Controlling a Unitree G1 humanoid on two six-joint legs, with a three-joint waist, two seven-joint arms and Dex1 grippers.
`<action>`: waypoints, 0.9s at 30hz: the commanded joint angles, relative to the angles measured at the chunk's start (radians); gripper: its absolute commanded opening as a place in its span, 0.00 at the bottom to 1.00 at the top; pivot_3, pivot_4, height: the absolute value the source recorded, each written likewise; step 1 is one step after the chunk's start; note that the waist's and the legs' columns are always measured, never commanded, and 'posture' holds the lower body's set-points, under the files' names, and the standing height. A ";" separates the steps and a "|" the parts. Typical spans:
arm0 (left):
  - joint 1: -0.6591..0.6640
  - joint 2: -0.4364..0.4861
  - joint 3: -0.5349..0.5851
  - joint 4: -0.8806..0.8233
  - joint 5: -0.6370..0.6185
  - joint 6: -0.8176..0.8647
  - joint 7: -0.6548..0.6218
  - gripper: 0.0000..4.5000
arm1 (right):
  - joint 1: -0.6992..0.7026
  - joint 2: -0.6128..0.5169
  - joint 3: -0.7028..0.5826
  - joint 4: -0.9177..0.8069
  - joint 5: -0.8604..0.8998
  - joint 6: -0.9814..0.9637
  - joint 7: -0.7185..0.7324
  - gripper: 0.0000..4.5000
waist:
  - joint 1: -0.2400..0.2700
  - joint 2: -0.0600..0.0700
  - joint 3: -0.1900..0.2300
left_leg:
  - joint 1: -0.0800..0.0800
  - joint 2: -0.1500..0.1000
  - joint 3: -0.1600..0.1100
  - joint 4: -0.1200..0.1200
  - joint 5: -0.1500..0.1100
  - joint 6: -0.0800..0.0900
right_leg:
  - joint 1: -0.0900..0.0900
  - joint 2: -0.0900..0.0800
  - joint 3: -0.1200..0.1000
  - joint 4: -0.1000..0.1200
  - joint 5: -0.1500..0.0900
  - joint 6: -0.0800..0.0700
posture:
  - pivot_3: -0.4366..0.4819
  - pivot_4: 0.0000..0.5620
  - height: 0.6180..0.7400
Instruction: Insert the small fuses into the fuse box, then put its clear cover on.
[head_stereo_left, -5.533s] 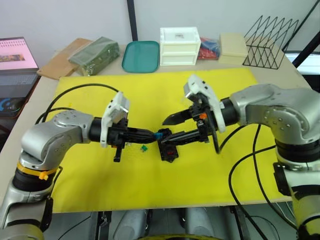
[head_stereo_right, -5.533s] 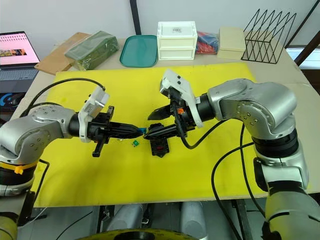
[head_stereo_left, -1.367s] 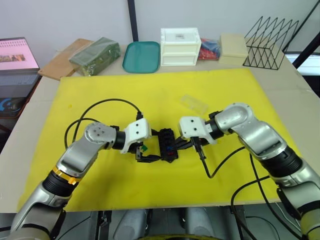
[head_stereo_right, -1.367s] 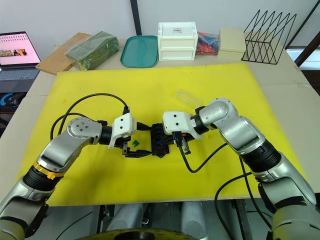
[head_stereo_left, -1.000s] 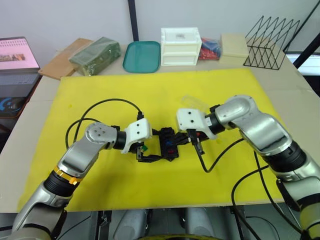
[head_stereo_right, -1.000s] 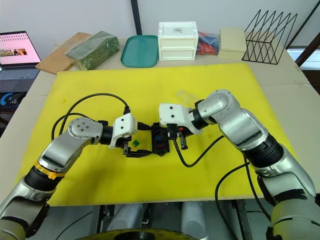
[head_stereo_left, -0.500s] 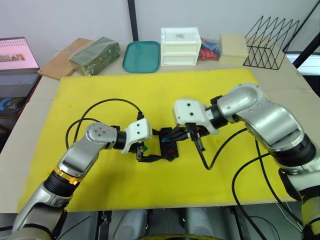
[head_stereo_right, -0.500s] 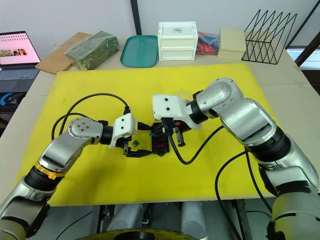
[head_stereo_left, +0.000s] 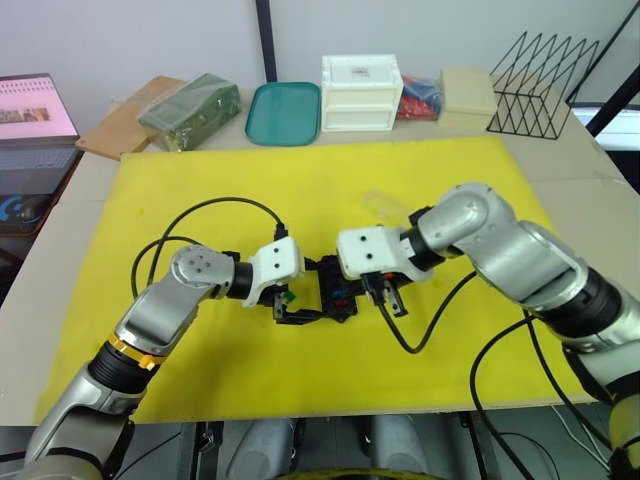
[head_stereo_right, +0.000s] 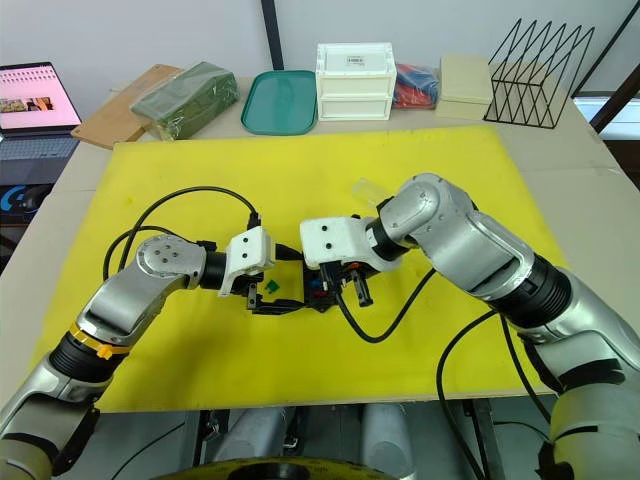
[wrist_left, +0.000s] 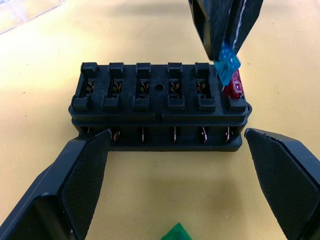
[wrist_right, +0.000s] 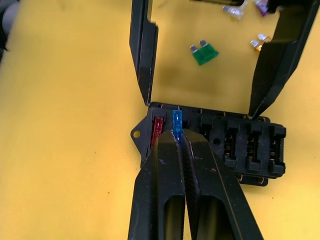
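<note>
Flanking fuse box (wrist_left: 160, 107): loose green fuse (wrist_right: 204, 52).

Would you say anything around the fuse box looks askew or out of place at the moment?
The blue fuse held by the right gripper leans tilted over the fuse box beside the seated red fuse, not squarely in a slot. A green fuse lies loose on the mat.

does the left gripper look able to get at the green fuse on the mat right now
Probably yes: the green fuse lies loose on the mat between the open left gripper fingers, just short of the fuse box, with nothing covering it.
</note>
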 joint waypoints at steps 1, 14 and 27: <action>0.003 -0.002 0.015 -0.027 -0.005 -0.014 0.003 1.00 | -0.021 -0.003 -0.011 -0.001 -0.021 -0.012 0.003 0.00 | 0.000 0.000 0.000 | 0.000 0.000 0.000 0.000 0.000 0.000 | 0.000 0.000 0.000 0.000 0.000 0.000 | 0.48 0.27 1.00; 0.002 -0.003 0.017 -0.028 -0.007 -0.011 0.005 1.00 | -0.016 0.005 -0.009 0.005 -0.044 -0.017 0.013 0.00 | 0.000 0.000 0.000 | 0.000 0.000 0.000 0.000 0.000 0.000 | 0.000 0.000 0.000 0.000 0.000 0.000 | 0.48 0.27 1.00; 0.003 -0.002 0.017 -0.033 -0.008 -0.007 0.009 1.00 | -0.020 0.028 -0.001 -0.006 -0.039 0.031 0.014 0.00 | 0.000 0.000 0.000 | 0.000 0.000 0.000 0.000 0.000 0.000 | 0.000 0.000 0.000 0.000 0.000 0.000 | 0.48 0.27 1.00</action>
